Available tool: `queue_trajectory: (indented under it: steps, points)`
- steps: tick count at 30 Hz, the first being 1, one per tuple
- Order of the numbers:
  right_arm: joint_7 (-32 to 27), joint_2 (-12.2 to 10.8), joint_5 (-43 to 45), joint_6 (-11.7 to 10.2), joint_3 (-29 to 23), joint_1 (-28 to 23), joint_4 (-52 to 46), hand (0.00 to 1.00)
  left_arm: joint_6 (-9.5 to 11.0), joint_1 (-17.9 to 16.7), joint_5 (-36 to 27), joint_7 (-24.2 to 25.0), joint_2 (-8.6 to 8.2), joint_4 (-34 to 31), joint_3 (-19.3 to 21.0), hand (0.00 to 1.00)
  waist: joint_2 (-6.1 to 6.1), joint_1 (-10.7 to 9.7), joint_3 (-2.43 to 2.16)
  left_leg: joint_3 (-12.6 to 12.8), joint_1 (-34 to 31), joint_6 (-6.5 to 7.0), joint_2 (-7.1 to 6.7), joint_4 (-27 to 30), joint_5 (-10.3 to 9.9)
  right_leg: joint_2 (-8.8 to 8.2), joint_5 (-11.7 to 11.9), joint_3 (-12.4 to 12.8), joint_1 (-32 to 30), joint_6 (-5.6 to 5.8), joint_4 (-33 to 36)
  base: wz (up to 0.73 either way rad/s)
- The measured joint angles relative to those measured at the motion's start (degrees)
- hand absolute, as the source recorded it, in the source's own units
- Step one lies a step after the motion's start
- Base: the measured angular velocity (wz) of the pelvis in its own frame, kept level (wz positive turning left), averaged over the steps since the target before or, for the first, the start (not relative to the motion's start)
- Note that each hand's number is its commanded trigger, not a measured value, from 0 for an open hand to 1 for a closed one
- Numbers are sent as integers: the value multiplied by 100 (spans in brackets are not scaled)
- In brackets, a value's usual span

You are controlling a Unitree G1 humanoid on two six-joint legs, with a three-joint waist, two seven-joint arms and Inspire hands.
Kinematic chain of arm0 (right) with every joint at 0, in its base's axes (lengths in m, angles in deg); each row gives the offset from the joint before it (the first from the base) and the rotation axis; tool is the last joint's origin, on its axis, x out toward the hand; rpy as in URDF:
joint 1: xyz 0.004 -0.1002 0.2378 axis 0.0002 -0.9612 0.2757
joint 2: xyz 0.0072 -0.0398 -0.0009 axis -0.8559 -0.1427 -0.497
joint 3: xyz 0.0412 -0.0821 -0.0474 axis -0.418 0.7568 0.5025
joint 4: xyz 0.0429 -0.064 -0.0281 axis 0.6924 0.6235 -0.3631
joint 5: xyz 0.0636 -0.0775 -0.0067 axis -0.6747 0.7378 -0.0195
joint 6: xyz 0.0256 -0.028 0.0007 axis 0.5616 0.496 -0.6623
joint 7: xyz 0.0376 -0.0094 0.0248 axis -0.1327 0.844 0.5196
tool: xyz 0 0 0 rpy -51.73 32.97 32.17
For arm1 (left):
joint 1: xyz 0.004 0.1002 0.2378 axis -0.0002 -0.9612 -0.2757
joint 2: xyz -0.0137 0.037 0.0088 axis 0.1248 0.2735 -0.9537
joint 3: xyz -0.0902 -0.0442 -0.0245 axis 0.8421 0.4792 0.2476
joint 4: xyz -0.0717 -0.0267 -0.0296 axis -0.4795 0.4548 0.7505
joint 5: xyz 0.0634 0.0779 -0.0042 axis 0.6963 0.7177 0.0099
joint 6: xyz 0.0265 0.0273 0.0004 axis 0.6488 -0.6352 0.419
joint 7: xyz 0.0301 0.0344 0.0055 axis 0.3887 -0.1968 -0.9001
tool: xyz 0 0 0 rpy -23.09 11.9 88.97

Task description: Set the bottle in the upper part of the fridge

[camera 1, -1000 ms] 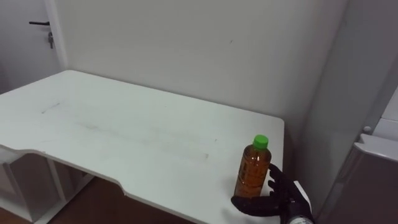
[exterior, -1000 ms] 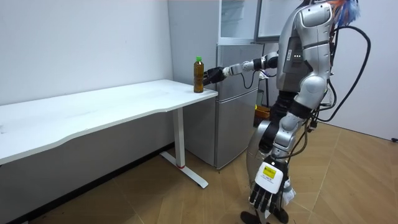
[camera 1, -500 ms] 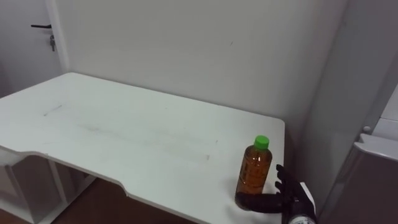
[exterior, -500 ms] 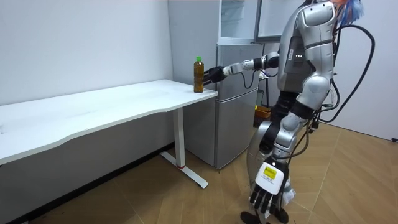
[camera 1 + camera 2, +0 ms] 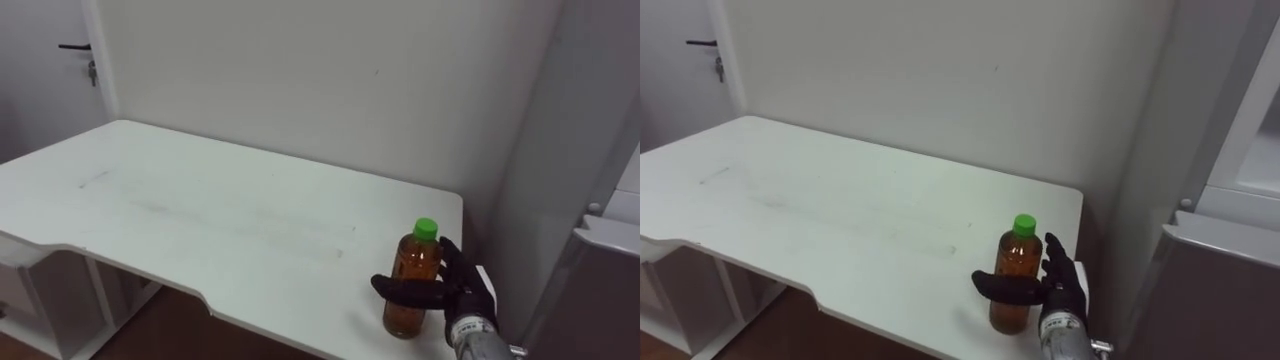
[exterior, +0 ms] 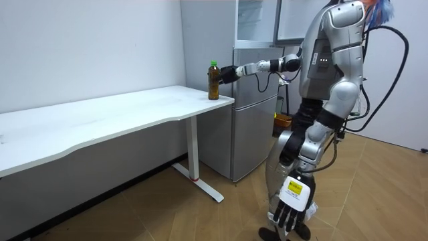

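1. Your main risk was a tip-over. The bottle stood near the right front corner of the desk, close to the edge, so a sideways nudge during the lift could have sent it off.
2. A slip was the second risk. The hand sat around the bottle's middle, and a smooth round body could slide or twist under a weak squeeze.
3. The fridge stood just beside the desk's end, so a hurried swing could have knocked the bottle against its wall or door.
4. Your right robot hand was still open around the bottle. The thumb curled across its front at mid-height, with the fingers to the right of it, below the green cap.
5. The bottle looked upright, with its base on the desk as far as I could tell.
6. Your left robot hand hung low beside the leg in the room view, fingers relaxed and holding nothing.
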Motion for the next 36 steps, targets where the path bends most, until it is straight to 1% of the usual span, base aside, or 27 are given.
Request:
queue_trajectory:
  steps: [9, 14, 20, 26, 28, 29, 30, 31, 32, 33, 34, 36]
  points:
    - [-90, 1, 1, 0, -5, 7, 0, 0, -2, -1, 0, 54, -6, -1, -4, 0, 13, 77, 5, -45, -75, -3, -6, 85, 0, 7, -5, 12, -1, 4, 13, 3]
    - [-125, 0, -1, 0, -9, 11, -1, 0, -4, -8, 0, 56, -7, -1, -4, 0, 2, 113, -2, -51, -92, 3, -11, 112, 6, 5, -5, 12, -7, 4, 15, 1]
    - [-171, 1, -6, 0, -8, 10, -108, 0, -1, -36, 0, 56, -6, -4, -5, 0, -28, 113, -21, -54, -91, 4, -12, 114, 7, 4, -5, 5, 1, 4, 15, 0]
    - [-281, 1, -58, 0, -6, 9, -163, 0, 2, -47, 0, 55, -3, -3, -5, 0, -29, 103, -16, -79, -88, 4, -16, 125, 7, 4, -5, -35, 40, 4, 13, 3]
    - [-371, 5, -58, 0, -6, 9, -165, 0, 6, -44, -4, 55, 1, 5, -5, 0, -34, 102, -6, -125, -89, 3, -25, 136, 7, -4, -5, -92, 60, 4, 15, 9]
    - [-397, 13, -59, 0, -6, 9, -163, 0, 11, -42, -6, 55, 5, 9, -5, 0, -36, 98, 4, -141, -89, 3, -29, 143, 7, -6, -6, -116, 71, 6, 15, 15]
    - [-432, 40, -56, -1, -6, 6, -152, 0, 27, -41, -6, 54, 11, 5, -3, 0, -24, 92, 36, -186, -110, 3, -43, 174, 4, -7, -15, -127, 72, 14, 14, 17]
    - [-465, 67, -56, -2, -15, 6, -140, 0, 46, -40, -5, 50, 17, 5, 0, 0, -39, 87, 40, -211, -151, 4, -61, 211, -3, -10, -48, -124, 50, 12, 13, 16]
    - [-471, 87, -59, -2, -16, 6, -124, 0, 51, -39, -7, 50, 20, 4, 0, 0, -49, 83, 32, -225, -184, 6, -67, 228, -3, -11, -57, -125, 24, 11, 16, 16]
    - [-463, 160, -100, -10, -16, 8, -54, 0, 68, -18, -5, 50, 29, 5, 1, 0, -63, 87, 30, -262, -219, 10, -82, 257, 0, -11, -62, -133, -6, 14, 2, 16]
    - [-467, 222, -222, -41, -26, 9, 68, 0, 105, -3, -5, 48, 51, 5, 2, 0, -73, 109, 34, -276, -280, 16, -89, 297, -4, -12, -79, -136, -58, 19, -3, 15]
    - [-480, 231, -324, -48, -57, 10, 163, 0, 151, -8, -7, 48, 92, -18, 5, 0, -91, 122, 23, -277, -350, 21, -90, 331, -4, -8, -86, -132, -136, 24, -6, 4]
